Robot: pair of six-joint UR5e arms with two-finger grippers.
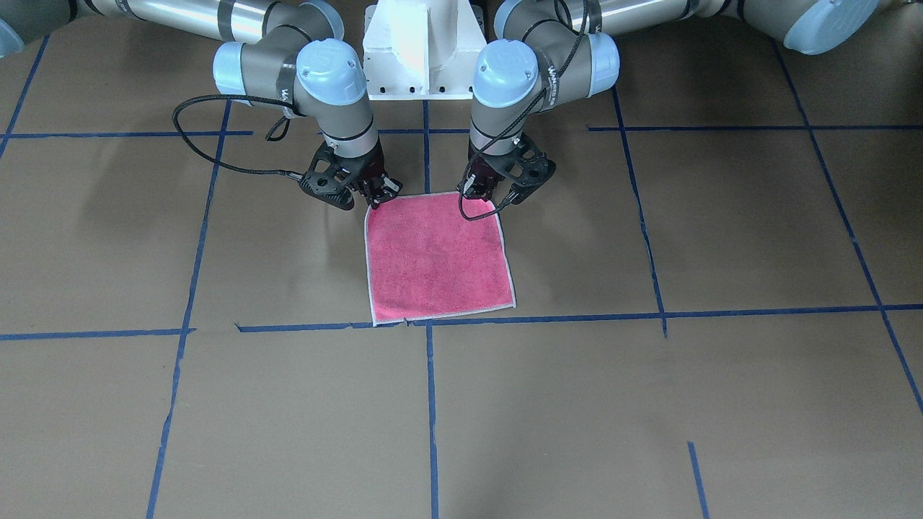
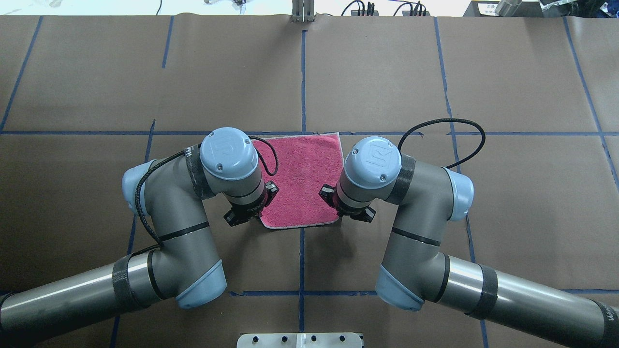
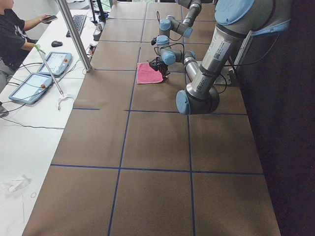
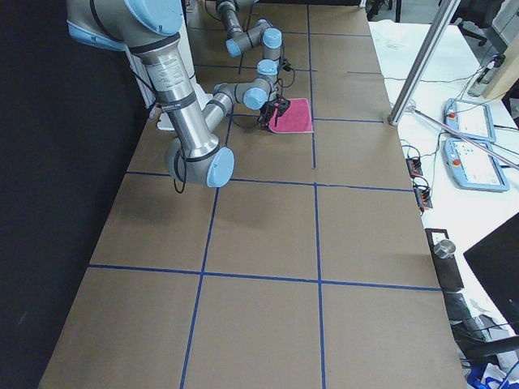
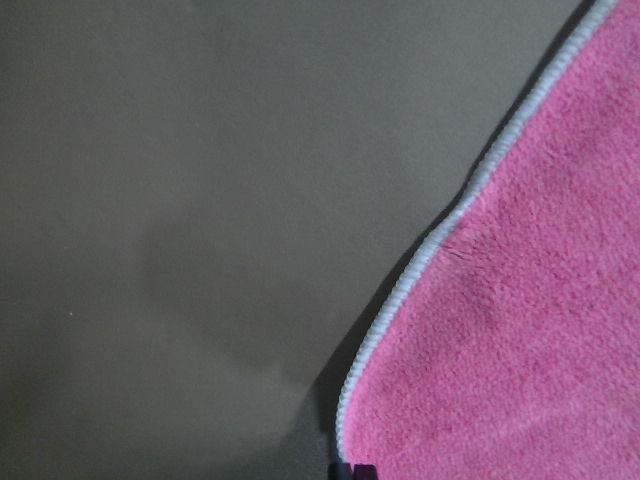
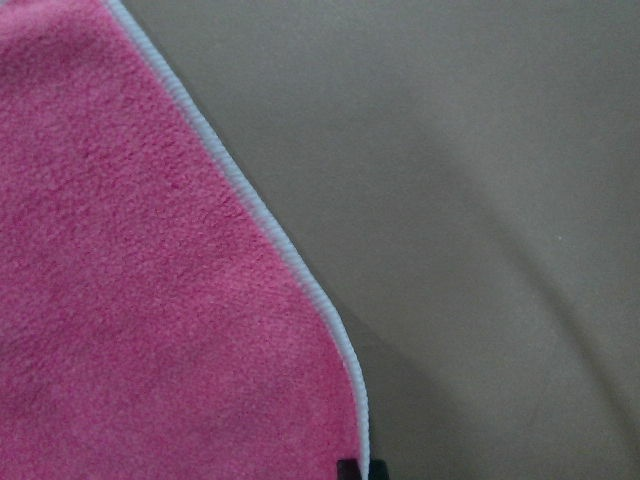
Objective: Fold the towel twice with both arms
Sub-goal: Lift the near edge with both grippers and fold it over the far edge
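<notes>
The towel (image 1: 440,256) lies flat on the brown table, pink-red face up, with a whitish hem; it also shows in the overhead view (image 2: 300,174). My left gripper (image 1: 499,204) is at the towel's corner nearest the robot on that side, and looks shut on it. My right gripper (image 1: 375,196) is at the other near corner, and also looks shut on it. In the left wrist view the towel (image 5: 520,350) runs down to a black fingertip (image 5: 350,470), with shadow under the hem. The right wrist view shows the same towel (image 6: 150,300) and fingertip (image 6: 348,468). The grey face is hidden.
The white pedestal block (image 1: 418,50) stands just behind the grippers. Blue tape lines (image 1: 430,404) cross the brown table. An operator (image 3: 10,34), control tablets (image 3: 54,61) and a metal pole (image 3: 74,34) stand beyond the table's far side.
</notes>
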